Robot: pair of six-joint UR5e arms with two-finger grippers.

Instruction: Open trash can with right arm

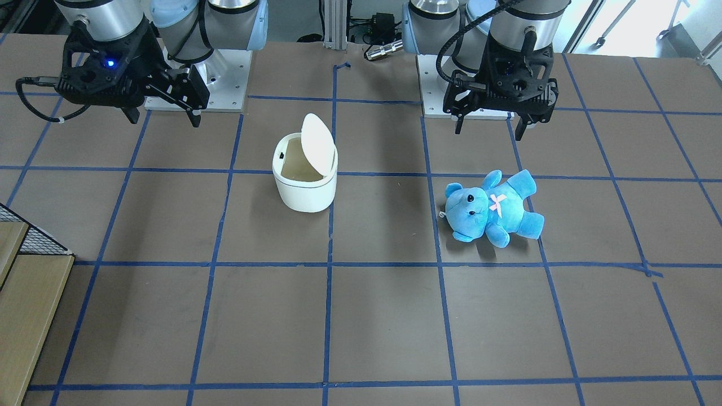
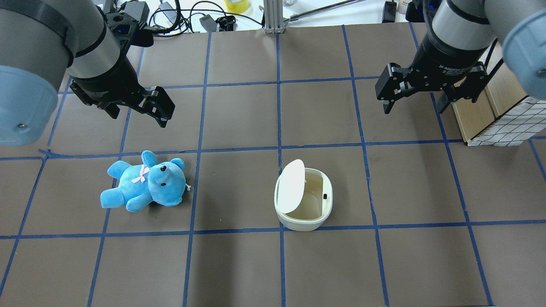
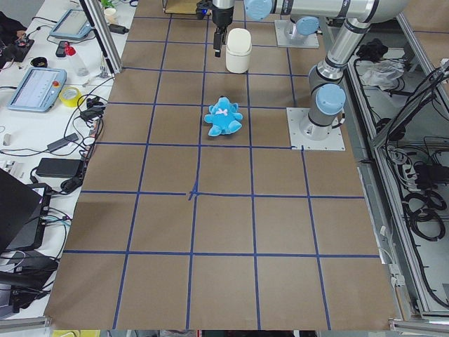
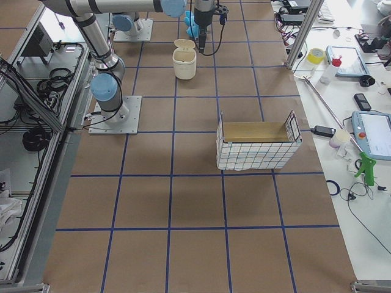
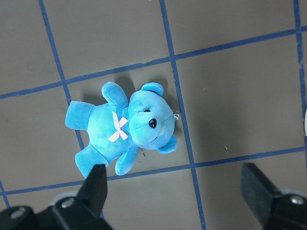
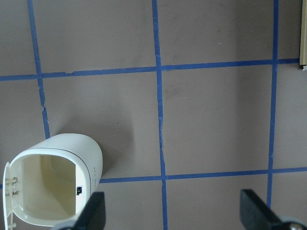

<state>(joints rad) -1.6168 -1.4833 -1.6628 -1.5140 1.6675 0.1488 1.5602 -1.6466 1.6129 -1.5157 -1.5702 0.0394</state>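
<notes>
The white trash can (image 1: pixel 304 177) stands near the table's middle with its flip lid (image 1: pixel 317 144) tilted up and the inside showing. It also shows in the overhead view (image 2: pixel 303 200) and at the lower left of the right wrist view (image 6: pixel 53 182). My right gripper (image 1: pixel 164 119), black with a blue light, hangs open and empty above the table, apart from the can; in the overhead view (image 2: pixel 413 106) it is beyond the can and to its right. My left gripper (image 2: pixel 140 119) hangs open and empty, above and behind the blue plush bear (image 2: pixel 145 181).
A wire basket with a wooden box (image 2: pixel 503 123) stands on the table to my right. The blue bear (image 5: pixel 124 129) lies on its back below the left wrist camera. Blue tape lines grid the brown table (image 2: pixel 239 264). Cables and devices lie beyond the far edge.
</notes>
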